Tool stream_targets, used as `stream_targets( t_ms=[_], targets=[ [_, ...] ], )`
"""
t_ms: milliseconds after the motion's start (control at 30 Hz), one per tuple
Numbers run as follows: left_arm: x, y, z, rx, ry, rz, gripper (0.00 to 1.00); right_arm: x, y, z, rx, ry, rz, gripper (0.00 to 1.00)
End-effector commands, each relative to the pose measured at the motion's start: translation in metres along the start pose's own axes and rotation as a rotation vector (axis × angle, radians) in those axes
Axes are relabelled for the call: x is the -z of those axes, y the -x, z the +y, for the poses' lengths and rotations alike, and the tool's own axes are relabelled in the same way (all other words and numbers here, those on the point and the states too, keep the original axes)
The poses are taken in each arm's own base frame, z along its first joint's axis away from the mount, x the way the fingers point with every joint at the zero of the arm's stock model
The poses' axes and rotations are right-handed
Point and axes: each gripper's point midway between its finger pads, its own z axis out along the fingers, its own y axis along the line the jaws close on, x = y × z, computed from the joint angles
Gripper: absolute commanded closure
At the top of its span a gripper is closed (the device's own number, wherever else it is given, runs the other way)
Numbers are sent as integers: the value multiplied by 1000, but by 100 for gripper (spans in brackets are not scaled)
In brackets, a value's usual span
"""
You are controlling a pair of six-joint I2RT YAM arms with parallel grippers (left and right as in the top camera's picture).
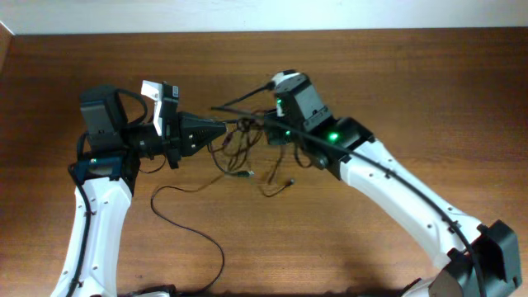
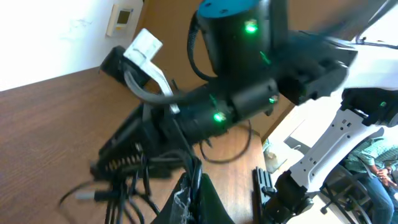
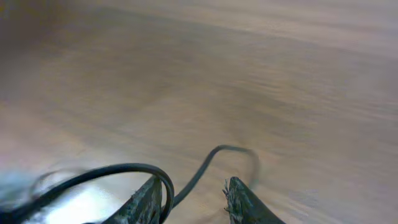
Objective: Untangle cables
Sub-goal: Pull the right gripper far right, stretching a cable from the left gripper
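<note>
Cables [image 1: 239, 147]: knotted bundle at table [image 1: 388, 66] centre, btwn the two arms, loops sagging toward the wood. One trailing strand [image 1: 200, 237] runs off the bundle to the front-left and curls beside the L arm base.

L gripper [image 1: 219, 130]: points right, tips at the bundle's left edge, fingers pressed together, appears to pinch a strand.

R gripper [image 3: 194, 200]: fingers [image 3: 148, 200] partly spread. One cable passes thru the gap w/o being clamped, and another loops round the outer side of one finger. Wrist view is blurred.

Room: far table edge meets the white wall close behind both grippers. Open wood to the far right and in front-centre.
</note>
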Motion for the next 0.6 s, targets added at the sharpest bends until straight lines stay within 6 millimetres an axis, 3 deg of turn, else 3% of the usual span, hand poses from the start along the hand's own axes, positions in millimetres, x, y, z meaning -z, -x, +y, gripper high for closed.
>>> stream_targets(
  t_ms=[0, 33, 67, 167, 233, 300, 367, 567],
  targets=[
    [2, 10, -15, -35, -57, -12, 100, 2, 16, -101, -106, -254, -21, 67],
    [2, 10, -15, -35, -57, -12, 100, 4, 15, -120, -135, -284, -14, 68],
    [2, 10, -15, -35, -57, -12, 100, 10, 13, -152, -186, -338, 1, 70],
    [2, 10, -15, -35, -57, -12, 100, 23, 6, -209, -274, -440, 24, 70],
    [2, 10, -15, -35, -57, -12, 100, 39, -6, -255, -364, -519, 46, 69],
    [2, 10, -15, -35, -57, -12, 100, 53, -19, -288, -468, -578, 62, 69],
    [2, 10, -15, -36, -57, -12, 100, 68, -34, -319, -542, -632, 84, 63],
    [6, 11, -13, -36, -42, -19, 100, 104, -67, -374, -710, -745, 113, 58]
  ],
)
